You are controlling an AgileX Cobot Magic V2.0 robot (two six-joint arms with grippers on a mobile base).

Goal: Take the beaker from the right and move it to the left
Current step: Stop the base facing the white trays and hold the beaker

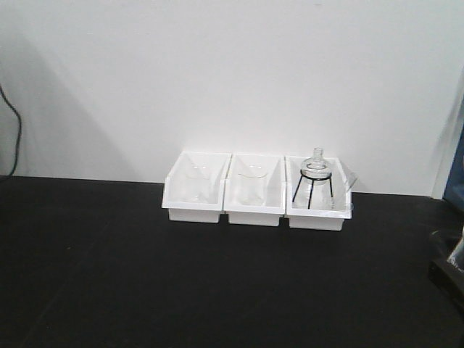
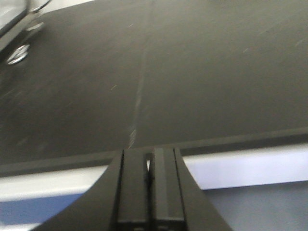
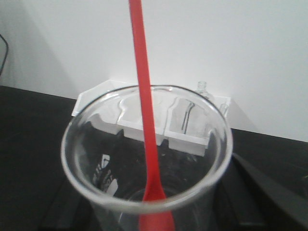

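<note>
White print on the far wall of the beaker (image 3: 192, 163) shows through the glass, but it is too blurred to read. The beaker fills my right wrist view, mouth up and seen from above. Its thin red stirring rod (image 3: 143, 96) leans against the rim, with its flat end low inside. My right pincer (image 3: 159, 197) reaches forward over the black counter (image 1: 181, 290) with a dark finger (image 3: 269, 192) on either side of the glass. I cannot tell whether they clamp it or only flank it. The beaker's base is cut off, so I cannot tell whether it stands on the counter either. Well beyond it, against the white wall (image 1: 232, 72), three white bins stand side by side, touching. The left bin (image 1: 174, 196) and the middle bin (image 1: 254, 206) each hold a larger clear beaker, and the right bin (image 1: 319, 217) holds a round-bottom flask (image 1: 317, 165) on a black tripod (image 1: 312, 192). My left pincer (image 2: 149, 159) hangs low near the counter's front edge, pointing across the bare black surface. Its fingers are pressed together with nothing between them.
</note>
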